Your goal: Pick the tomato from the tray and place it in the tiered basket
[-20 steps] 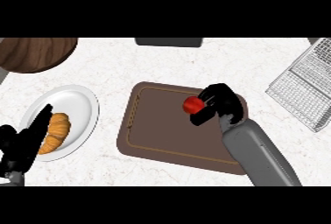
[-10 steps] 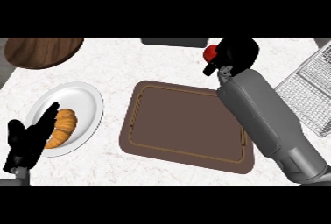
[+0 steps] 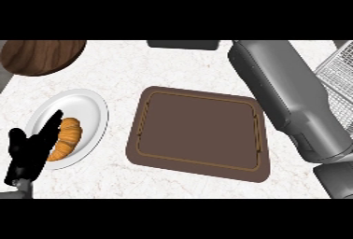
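Observation:
The brown tray (image 3: 200,133) lies in the middle of the counter with nothing on it. No tomato shows anywhere in the head view. My right forearm (image 3: 289,93) runs from the lower right up past the tray's right side to the top edge, where the hand is cut off from sight. The wire tiered basket (image 3: 339,74) shows partly at the right edge, behind that forearm. My left hand (image 3: 27,149) rests open at the lower left, fingers up, overlapping the edge of a white plate.
A white plate (image 3: 89,109) with a croissant (image 3: 66,137) sits left of the tray. A round wooden board (image 3: 41,56) lies at the top left. A dark object (image 3: 183,44) sits at the top edge, middle.
My right arm has stretched further up and away; the hand and the tomato it held have passed out of the top of the view. The left hand has stayed put.

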